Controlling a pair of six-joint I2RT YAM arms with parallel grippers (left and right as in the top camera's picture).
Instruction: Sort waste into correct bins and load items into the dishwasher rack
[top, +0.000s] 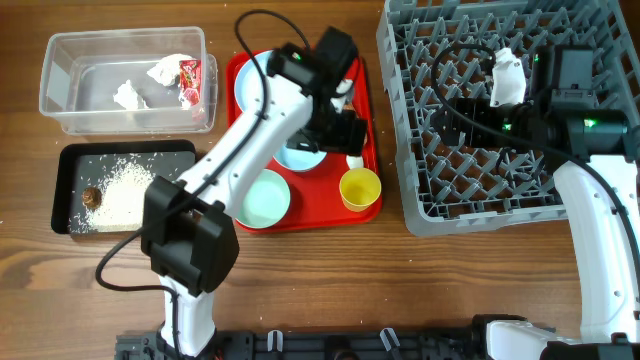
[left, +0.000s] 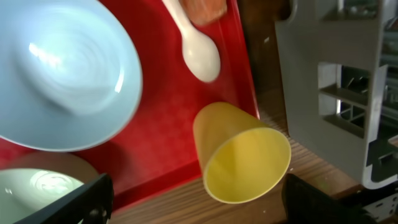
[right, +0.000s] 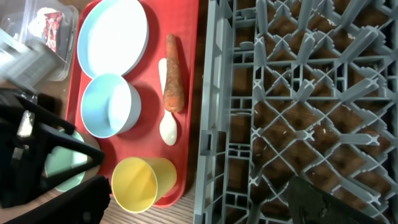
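The red tray (top: 236, 70) holds a pale blue plate (right: 115, 37), a pale blue bowl (right: 109, 106), a mint-green bowl (top: 262, 197), a yellow cup (top: 360, 188), a white spoon (right: 166, 102) and an orange carrot (right: 174, 71). My left gripper (top: 340, 125) hovers open and empty over the tray; in its wrist view the cup (left: 245, 155) lies ahead of the jaws (left: 199, 208), with the spoon (left: 199, 46) beyond. My right gripper (top: 452, 105) is open and empty above the left part of the grey rack (top: 500, 190), as its wrist view (right: 199, 208) shows.
The clear tub (top: 70, 110) at the far left holds crumpled white paper (top: 130, 95) and a red-and-white wrapper (top: 188, 80). The black tray (top: 70, 160) below it holds white grains (top: 125, 190) and a brown lump (top: 92, 196). My left arm crosses the red tray.
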